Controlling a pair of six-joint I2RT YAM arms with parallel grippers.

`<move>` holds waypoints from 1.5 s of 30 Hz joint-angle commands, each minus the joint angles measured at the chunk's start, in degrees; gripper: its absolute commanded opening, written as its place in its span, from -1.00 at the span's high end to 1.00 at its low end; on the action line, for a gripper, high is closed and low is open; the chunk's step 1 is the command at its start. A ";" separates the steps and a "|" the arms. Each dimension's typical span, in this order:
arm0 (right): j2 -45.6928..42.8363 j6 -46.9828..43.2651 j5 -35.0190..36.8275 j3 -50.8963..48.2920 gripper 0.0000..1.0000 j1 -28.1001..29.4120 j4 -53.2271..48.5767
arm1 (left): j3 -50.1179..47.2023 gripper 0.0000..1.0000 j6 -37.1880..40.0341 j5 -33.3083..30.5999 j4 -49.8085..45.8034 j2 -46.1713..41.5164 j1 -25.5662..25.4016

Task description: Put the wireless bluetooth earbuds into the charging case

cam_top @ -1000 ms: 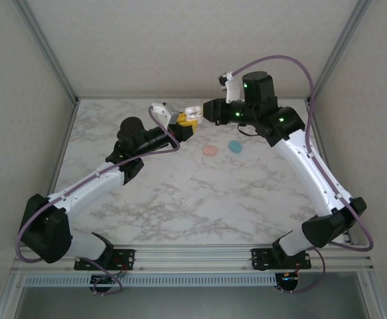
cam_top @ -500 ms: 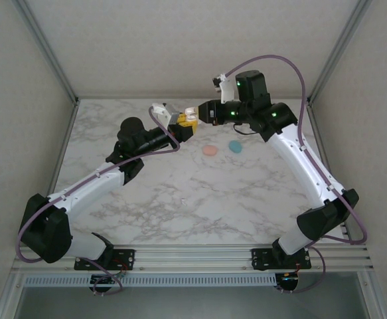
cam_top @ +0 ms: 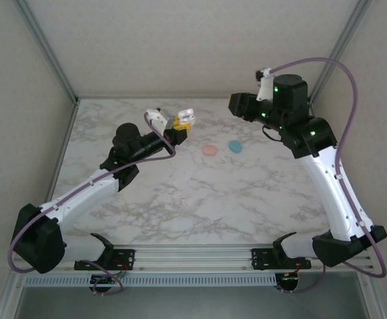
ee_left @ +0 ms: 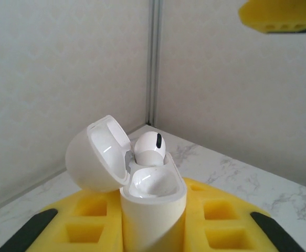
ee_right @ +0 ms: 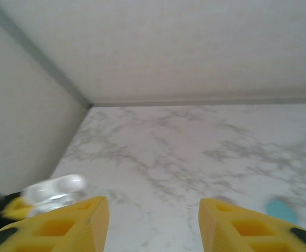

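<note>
**Case standing open, one earbud seated**

The white charging case (ee_left: 153, 215) is standing upright, pinched between the yellow fingers (ee_left: 84, 231) of the left gripper (ee_left: 154, 236), and is being held up above the marble table (cam_top: 246, 193) toward its far side. Its rounded lid (ee_left: 97, 155) is hanging open, tipped back to the left. One glossy white earbud (ee_left: 148, 149) with a black oval mark is sitting in the far socket, while the near socket is showing its bare hollow.
</note>
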 commanded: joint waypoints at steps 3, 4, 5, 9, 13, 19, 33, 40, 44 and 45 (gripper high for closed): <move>4.23 3.82 2.61 -5.46 -0.06 -2.44 -11.02 | -2.13 1.00 2.64 -6.08 -1.57 -6.75 0.64; 5.53 4.07 0.63 -5.90 -0.06 -2.45 -12.64 | -2.26 1.00 3.30 -6.94 -2.75 -7.95 0.77; 6.70 4.64 -0.87 -6.55 -0.06 -2.46 -13.73 | -2.48 1.00 3.83 -7.56 -3.67 -9.00 0.91; 11.66 6.63 -7.31 -12.71 0.01 -0.44 -13.88 | -2.88 1.00 4.82 -10.20 -6.27 -13.36 1.29; 18.44 7.59 -10.44 -16.94 0.02 5.81 -11.58 | -2.15 1.00 5.54 -10.47 -9.16 -16.29 1.30; 27.92 8.37 -10.00 -16.59 0.02 15.54 -9.68 | 0.72 1.00 6.75 -14.51 -15.98 -20.17 1.30; 43.27 3.60 -6.03 -5.24 -0.03 27.05 -16.10 | 1.01 1.00 8.78 -15.36 -18.43 -22.92 1.31; 47.72 4.06 -5.76 -2.35 0.00 28.13 -18.80 | 1.01 1.00 8.83 -15.26 -18.21 -22.72 1.31; 49.02 4.30 -6.60 -1.38 0.03 28.69 -18.62 | 0.83 1.00 8.79 -15.00 -18.00 -22.39 1.26; 49.34 4.37 -6.47 -1.09 0.05 28.76 -18.82 | 0.84 1.00 8.70 -15.00 -18.01 -22.37 1.30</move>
